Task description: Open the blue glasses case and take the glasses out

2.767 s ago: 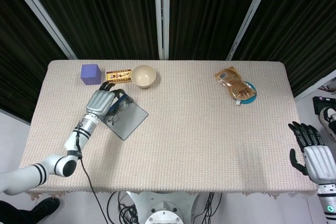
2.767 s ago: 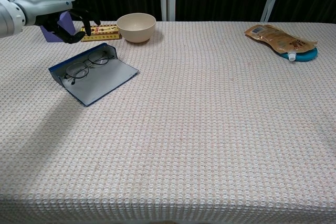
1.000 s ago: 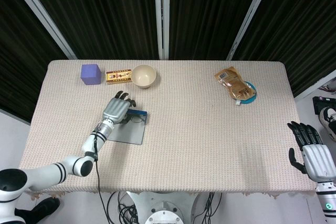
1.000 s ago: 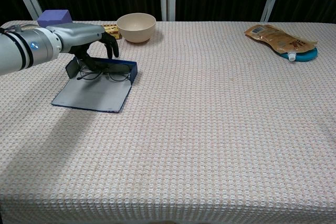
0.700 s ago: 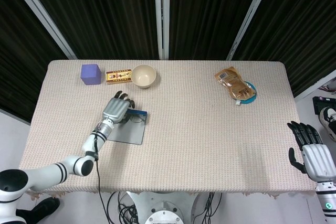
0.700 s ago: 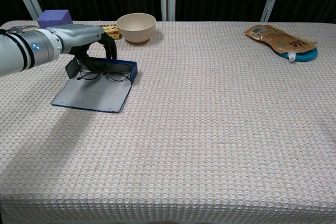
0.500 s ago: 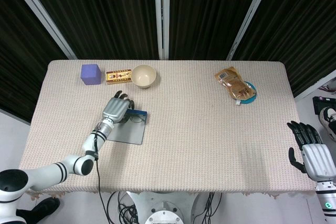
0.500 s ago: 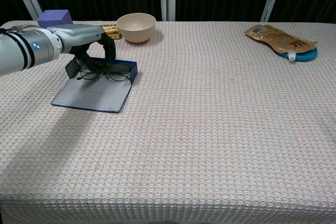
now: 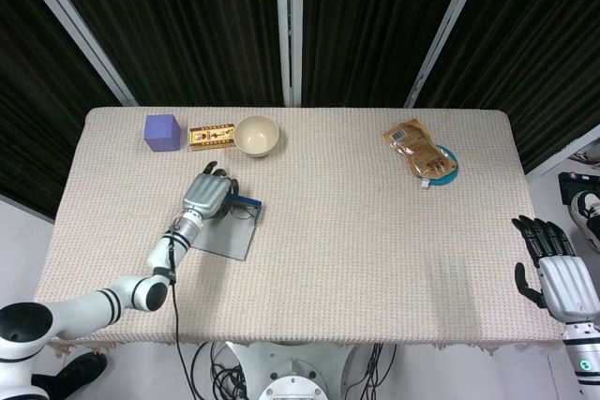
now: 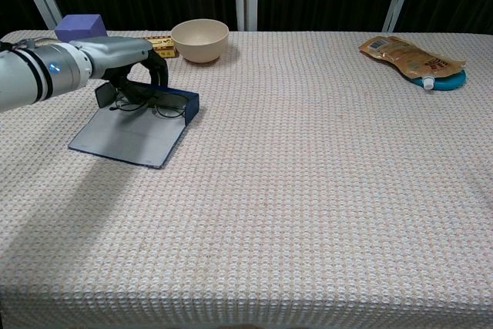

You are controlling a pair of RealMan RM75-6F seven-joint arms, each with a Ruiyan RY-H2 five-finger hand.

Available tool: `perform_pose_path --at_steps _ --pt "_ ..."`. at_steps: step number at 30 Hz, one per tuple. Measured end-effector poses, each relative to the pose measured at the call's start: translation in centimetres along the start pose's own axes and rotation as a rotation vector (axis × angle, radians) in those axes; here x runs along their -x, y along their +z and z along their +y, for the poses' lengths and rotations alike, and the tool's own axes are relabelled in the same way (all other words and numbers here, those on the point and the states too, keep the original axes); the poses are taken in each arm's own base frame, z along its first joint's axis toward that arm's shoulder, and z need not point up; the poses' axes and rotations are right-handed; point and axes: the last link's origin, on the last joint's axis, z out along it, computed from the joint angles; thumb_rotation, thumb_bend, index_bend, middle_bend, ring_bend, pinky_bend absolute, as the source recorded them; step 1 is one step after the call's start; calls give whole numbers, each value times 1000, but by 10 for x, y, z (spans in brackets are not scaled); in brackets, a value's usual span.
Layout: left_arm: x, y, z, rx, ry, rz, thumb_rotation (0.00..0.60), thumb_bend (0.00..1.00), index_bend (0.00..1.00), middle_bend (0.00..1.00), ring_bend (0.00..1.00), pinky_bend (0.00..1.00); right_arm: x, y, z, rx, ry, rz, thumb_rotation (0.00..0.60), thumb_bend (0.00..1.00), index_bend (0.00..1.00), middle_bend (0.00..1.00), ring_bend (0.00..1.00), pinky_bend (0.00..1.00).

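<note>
The blue glasses case (image 9: pixel 228 234) (image 10: pixel 127 136) lies open on the left half of the table, its flap spread flat toward me. Thin-rimmed glasses (image 10: pixel 159 105) (image 9: pixel 241 214) rest in its tray by the back wall. My left hand (image 9: pixel 206 196) (image 10: pixel 115 55) arches over the tray's left end, fingers curled down over the case's back wall. The frame still lies in the tray. My right hand (image 9: pixel 561 276) hangs open beyond the table's front right corner, seen only in the head view.
Behind the case stand a cream bowl (image 9: pixel 256 135) (image 10: pixel 199 38), a yellow box (image 9: pixel 212 136) (image 10: pixel 162 42) and a purple cube (image 9: pixel 161 131) (image 10: pixel 80 25). A brown pouch (image 9: pixel 420 155) (image 10: pixel 412 55) lies on a blue dish (image 9: pixel 450 170) (image 10: pixel 448 78) at the far right.
Since 2.8 s ago my left hand came down onto the case's back wall and the case turned. In the last half second hand, glasses and case slid slightly left. The right hand held still.
</note>
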Motion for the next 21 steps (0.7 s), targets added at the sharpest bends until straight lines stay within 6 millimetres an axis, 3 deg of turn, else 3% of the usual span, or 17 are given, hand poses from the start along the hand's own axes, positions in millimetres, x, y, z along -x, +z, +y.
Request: perform_pose_path --at_steps 13,21 --pt "-11 1 3 42 -82 253 600 575 492 435 184 0 0 0 1 6 -1 -1 600 586 0 79 0 0" --pt "8 7 -1 82 -38 333 600 568 455 431 184 0 0 0 1 7 -3 -4 600 586 0 79 0 0"
